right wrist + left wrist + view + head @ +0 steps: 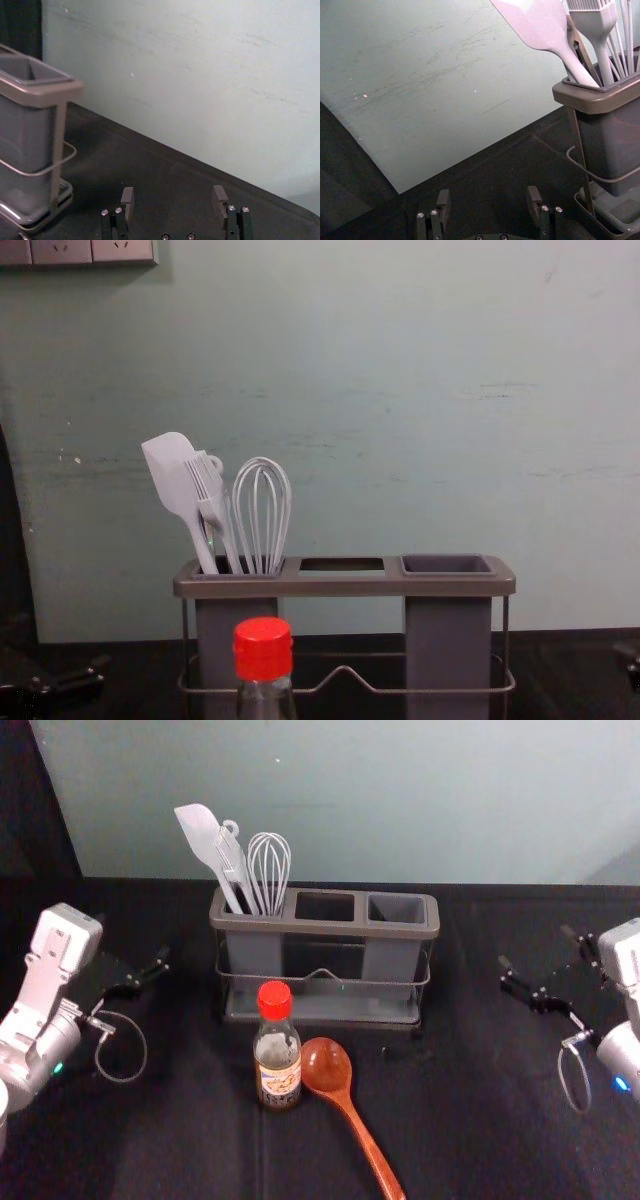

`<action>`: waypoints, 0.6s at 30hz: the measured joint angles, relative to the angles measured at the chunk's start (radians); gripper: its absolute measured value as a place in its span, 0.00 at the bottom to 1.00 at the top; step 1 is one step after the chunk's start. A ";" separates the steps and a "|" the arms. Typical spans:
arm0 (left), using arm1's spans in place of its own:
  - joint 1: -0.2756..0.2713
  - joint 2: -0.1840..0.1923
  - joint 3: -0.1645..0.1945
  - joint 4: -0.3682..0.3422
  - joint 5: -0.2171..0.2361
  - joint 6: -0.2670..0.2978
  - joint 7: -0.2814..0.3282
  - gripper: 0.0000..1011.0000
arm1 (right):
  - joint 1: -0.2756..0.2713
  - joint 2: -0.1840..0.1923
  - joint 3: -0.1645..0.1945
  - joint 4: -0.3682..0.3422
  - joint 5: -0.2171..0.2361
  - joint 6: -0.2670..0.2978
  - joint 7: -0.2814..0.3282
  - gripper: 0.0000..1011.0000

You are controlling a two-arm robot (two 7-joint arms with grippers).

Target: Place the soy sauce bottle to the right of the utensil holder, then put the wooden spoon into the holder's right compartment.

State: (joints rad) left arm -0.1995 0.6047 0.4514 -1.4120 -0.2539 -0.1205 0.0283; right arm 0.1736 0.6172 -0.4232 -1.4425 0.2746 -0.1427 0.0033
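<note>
Head view: the soy sauce bottle (279, 1065) stands upright below centre, in front of the utensil holder (325, 925), its red cap (274, 1000) up and its body free for a grasp from the side. Just beside it, the wooden spoon (365, 1138) lies with its bowl uppermost in the frame and its handle slanting to the bottom edge. The bottle probably goes first — towards the space right of the holder — since the spoon would be easier to pick up alone.

Left wrist view: the left gripper (488, 194) has its fingers spread with nothing between them, near the holder's utensil end; likely a ready pose.

Right wrist view: the right gripper (173, 191) is likewise parted and holding nothing, apart from the holder.

Chest view: the spatula (172, 480) and whisk (262, 515) lean in the holder's left compartment, leaving the right compartment (447, 565), right of centre, vacant for the spoon.
</note>
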 joint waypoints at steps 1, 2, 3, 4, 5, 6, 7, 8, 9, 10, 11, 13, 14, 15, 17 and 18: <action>0.000 0.000 0.000 0.000 0.000 0.000 0.000 0.99 | 0.000 0.000 0.000 0.000 0.000 0.000 0.000 0.99; 0.000 0.000 0.000 0.000 0.000 0.000 0.000 0.99 | -0.015 0.007 0.011 -0.018 0.007 -0.007 0.008 0.99; 0.000 0.000 0.000 0.000 0.000 0.000 0.000 0.99 | -0.029 0.013 0.022 -0.036 0.014 -0.014 0.016 0.99; 0.000 0.000 0.000 0.000 0.000 0.000 0.000 0.99 | -0.037 0.017 0.027 -0.045 0.018 -0.017 0.021 0.99; 0.000 0.000 0.000 0.000 0.000 0.000 0.000 0.99 | -0.044 0.020 0.031 -0.054 0.021 -0.021 0.023 0.99; 0.000 0.000 0.000 0.000 0.000 0.000 0.000 0.99 | -0.062 0.027 0.042 -0.074 0.028 -0.029 0.031 0.99; 0.000 0.000 0.000 0.000 0.000 0.000 0.000 0.99 | -0.062 0.027 0.042 -0.074 0.028 -0.029 0.031 0.99; 0.000 0.000 0.000 0.000 0.000 0.000 0.000 0.99 | -0.083 0.036 0.054 -0.097 0.040 -0.040 0.040 0.99; 0.000 0.000 0.000 0.000 0.000 0.000 0.000 0.99 | -0.095 0.040 0.061 -0.109 0.046 -0.045 0.045 0.99; 0.000 0.000 0.000 0.000 0.000 0.000 0.000 0.99 | -0.118 0.048 0.073 -0.132 0.062 -0.051 0.056 0.99; 0.000 0.000 0.000 0.000 0.000 0.000 0.000 0.99 | -0.130 0.052 0.080 -0.145 0.072 -0.053 0.062 0.99; 0.000 0.000 0.000 0.000 0.000 0.000 0.000 0.99 | -0.164 0.063 0.100 -0.179 0.106 -0.060 0.084 0.99; 0.000 0.000 0.000 0.000 0.000 0.000 0.000 0.99 | -0.175 0.066 0.106 -0.191 0.119 -0.063 0.091 0.99; 0.000 0.000 0.000 0.000 0.000 0.000 0.000 0.99 | -0.199 0.074 0.118 -0.211 0.141 -0.068 0.109 0.99; 0.000 0.000 0.000 0.000 0.000 0.000 0.000 0.99 | -0.219 0.081 0.131 -0.233 0.165 -0.075 0.128 0.99; 0.000 0.000 0.000 0.000 0.000 0.000 0.000 0.99 | -0.229 0.084 0.136 -0.243 0.175 -0.076 0.136 0.99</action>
State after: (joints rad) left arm -0.1995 0.6047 0.4514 -1.4120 -0.2539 -0.1205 0.0283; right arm -0.0552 0.7016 -0.2868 -1.6854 0.4495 -0.2190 0.1395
